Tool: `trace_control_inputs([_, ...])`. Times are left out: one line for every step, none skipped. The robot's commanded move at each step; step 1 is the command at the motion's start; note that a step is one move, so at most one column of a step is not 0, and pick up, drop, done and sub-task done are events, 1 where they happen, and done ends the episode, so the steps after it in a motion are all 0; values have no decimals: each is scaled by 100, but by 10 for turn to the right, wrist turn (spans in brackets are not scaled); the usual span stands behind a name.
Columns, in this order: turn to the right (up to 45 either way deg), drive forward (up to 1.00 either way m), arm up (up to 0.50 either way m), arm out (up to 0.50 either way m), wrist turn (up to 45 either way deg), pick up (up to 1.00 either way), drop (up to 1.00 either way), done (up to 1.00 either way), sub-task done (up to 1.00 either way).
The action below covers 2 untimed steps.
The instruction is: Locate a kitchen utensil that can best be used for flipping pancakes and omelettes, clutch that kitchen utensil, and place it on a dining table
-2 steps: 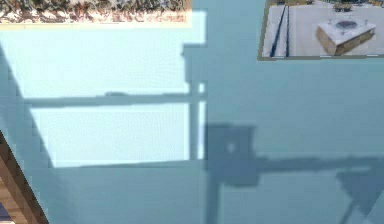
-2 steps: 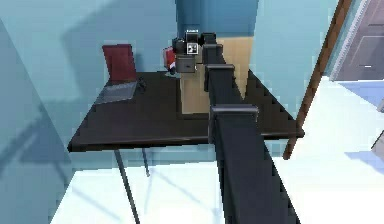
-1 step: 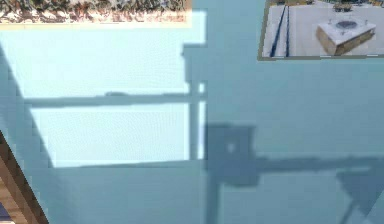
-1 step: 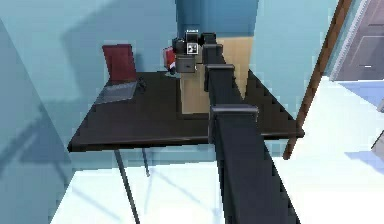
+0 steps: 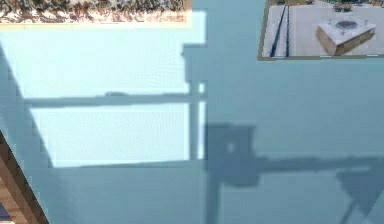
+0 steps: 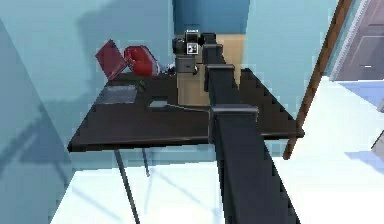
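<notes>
Reaching across dark desk [image 6: 150, 125] with arm [image 6: 245, 150]. Jaws at far end, near red round thing [image 6: 140, 60] and tilted red slab [image 6: 108, 57]; can't tell whether holding anything. Spatula: likely the small grey blade with thin handle, mid-desk near arm.

Dark table [image 6: 130, 125] with red object [image 6: 141, 60]

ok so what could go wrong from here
1. The gripper sits at the far side of the table, close to a red round thing. A small move could knock it, and I cannot tell whether the gripper holds anything.
2. The arm lies across the table, so turning the base could sweep the flat grey thing off.
3. The forward view faces a wall with a picture; driving ahead could bump it.
</notes>
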Motion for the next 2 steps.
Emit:
trace_control_inputs([0, 0, 0, -10, 0, 0, 0, 0, 0])
trace_control_inputs([0, 0, 0, 0, 0, 0, 0, 100, 0])
